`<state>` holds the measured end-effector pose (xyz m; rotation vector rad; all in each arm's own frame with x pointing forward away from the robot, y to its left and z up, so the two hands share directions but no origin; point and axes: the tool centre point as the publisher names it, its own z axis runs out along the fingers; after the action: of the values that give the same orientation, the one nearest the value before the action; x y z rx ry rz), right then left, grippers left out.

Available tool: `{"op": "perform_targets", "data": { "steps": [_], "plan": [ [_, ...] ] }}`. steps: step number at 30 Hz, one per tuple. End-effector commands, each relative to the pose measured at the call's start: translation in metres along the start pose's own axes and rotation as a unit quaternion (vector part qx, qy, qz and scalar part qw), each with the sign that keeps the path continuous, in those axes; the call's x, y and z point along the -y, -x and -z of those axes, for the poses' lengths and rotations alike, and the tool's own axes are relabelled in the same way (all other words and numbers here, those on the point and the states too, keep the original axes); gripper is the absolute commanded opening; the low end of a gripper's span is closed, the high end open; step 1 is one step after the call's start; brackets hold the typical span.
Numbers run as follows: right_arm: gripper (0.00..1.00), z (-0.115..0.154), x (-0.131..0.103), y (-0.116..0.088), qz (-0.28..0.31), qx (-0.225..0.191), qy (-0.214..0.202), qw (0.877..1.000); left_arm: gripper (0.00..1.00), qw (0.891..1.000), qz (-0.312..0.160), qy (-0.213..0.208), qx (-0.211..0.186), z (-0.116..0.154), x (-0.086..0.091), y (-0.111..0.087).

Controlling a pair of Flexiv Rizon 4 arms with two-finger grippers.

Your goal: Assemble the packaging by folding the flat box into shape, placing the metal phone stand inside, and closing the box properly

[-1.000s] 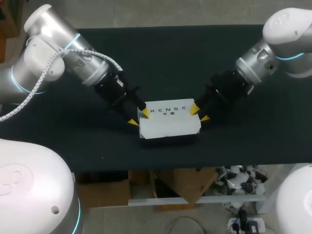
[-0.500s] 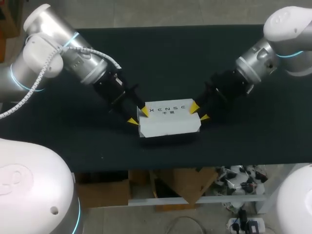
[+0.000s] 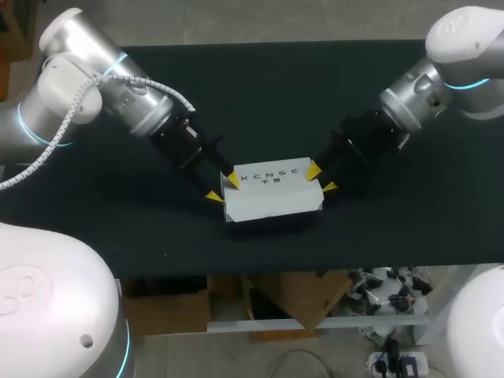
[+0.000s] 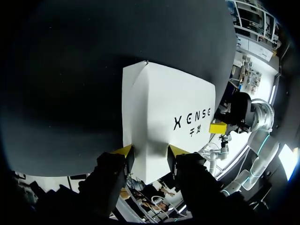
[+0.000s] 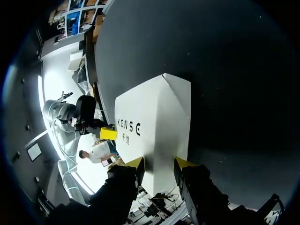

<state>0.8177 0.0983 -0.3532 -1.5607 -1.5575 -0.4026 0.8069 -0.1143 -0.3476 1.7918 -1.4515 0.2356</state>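
The box has edged slightly away from the near edge of the table; little else has moved. The left gripper and right gripper each pinch one end, fingers part-open around it (probably steadying it square for closing).

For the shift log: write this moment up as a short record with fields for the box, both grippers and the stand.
package: white box, folded into shape, printed face up
surface: black table, box held up off it
left arm: left gripper at the box's left end, one finger on each side, shut on it
right arm: right gripper at the box's right end, one finger on each side, shut on it
spacing: grippers apart, with the box between them
stand: phone stand not in view
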Motion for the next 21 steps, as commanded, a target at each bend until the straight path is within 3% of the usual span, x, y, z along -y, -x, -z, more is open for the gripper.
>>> {"op": "perform_targets", "data": {
  "steps": [1,21],
  "plan": [
    [0.43,-0.0117,-0.0048,-0.0055,-0.001,-0.001,-0.006,1.000,0.46,1.000,0.000,0.000,0.002,-0.0100,0.0016,-0.0105],
    [0.43,-0.0192,-0.0076,0.0029,0.008,0.009,-0.010,1.000,0.48,0.998,-0.030,-0.043,0.023,-0.0180,-0.0001,-0.0033]
  ]
}}
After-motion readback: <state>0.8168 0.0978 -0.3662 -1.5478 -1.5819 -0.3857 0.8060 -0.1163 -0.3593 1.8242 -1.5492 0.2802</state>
